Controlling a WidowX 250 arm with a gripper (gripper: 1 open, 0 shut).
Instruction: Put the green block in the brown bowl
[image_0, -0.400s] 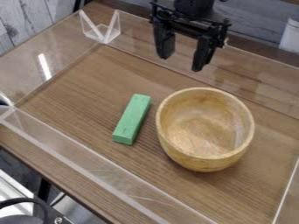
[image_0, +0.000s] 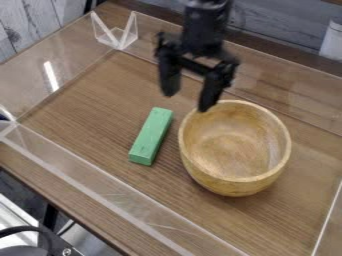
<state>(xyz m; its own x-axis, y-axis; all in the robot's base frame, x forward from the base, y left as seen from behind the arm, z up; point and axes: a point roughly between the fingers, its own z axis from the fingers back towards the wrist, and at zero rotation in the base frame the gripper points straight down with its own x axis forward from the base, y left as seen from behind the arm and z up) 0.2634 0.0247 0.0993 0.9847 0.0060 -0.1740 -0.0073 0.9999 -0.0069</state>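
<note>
black gripper (image_0: 187, 77) motion-blurred, above the far side of the wooden table (image_0: 100, 98); its two fingers spread wide, nothing between them. green block (image_0: 151, 136) lying flat on the wood, just left of the brown bowl (image_0: 235, 147) in this view, outside it. clear V-shaped piece (image_0: 115, 32) near the far edge.

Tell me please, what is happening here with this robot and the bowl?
The robot's black gripper is open and holds nothing. It hangs over the far side of the table, near the far end of the green block and the brown bowl, and looks blurred, so it is probably in motion. The block lies flat on the wooden table, just beside the bowl. The bowl has nothing in it. The job is to put the block in the bowl, and the block is not yet picked up.
</note>
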